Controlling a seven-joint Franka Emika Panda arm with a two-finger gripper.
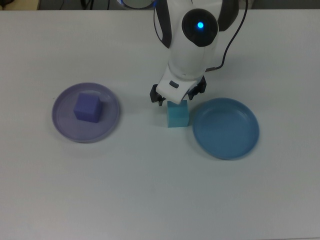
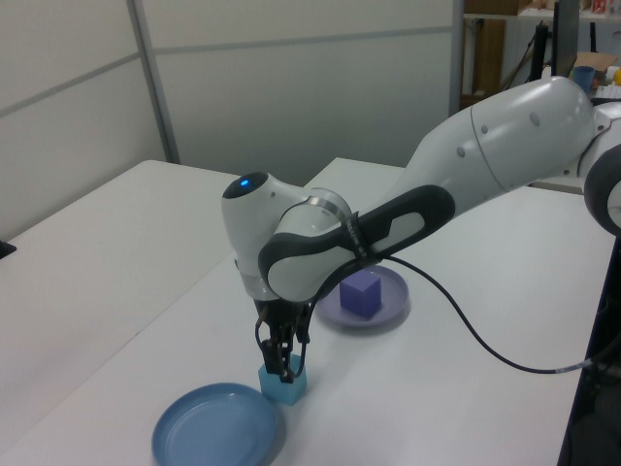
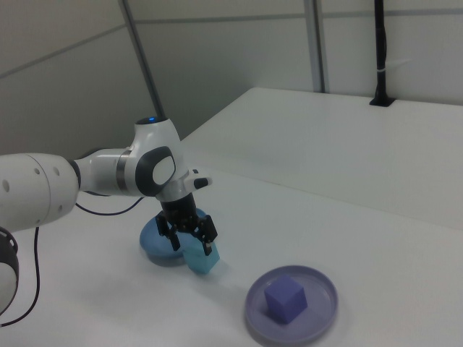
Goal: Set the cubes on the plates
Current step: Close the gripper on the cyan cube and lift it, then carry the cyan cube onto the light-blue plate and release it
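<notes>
Top view: turquoise cube [image 1: 177,114] sits on the white surface [image 1: 160,190], matte, light blue-green, crisp edges, top face paler than its sides. Fingers [image 1: 159,97] are spread apart, one on each side of the cube's far upper edge, not clamped on it. In the right view the two dark fingers [image 3: 207,240] straddle the cube [image 3: 200,260] with gaps showing; in the left view the fingers [image 2: 277,361] reach down to the cube's [image 2: 285,385] top, and whether they touch it cannot be told.

Blue plate [image 1: 226,128] lies just beside the fingers on the top view's right, round, shallow, medium blue, raised rim, nothing in it. It sits close to the turquoise cube without touching.

Lavender plate [image 1: 86,112] lies well apart from the fingers on the top view's left, pale purple, same rimmed shape. Violet cube [image 1: 88,107] rests inside it, slightly off centre, matte, deeper purple than the plate. Left view shows the same cube [image 2: 360,292] upright on the plate [image 2: 361,301], behind the arm.

Arm [image 1: 192,42] is white with dark joint bands; a blue light [image 1: 200,25] glows on the wrist housing. A black cable [image 2: 485,335] trails from the wrist.

No readable writing, labels or brand marks on cubes, plates or arm.
</notes>
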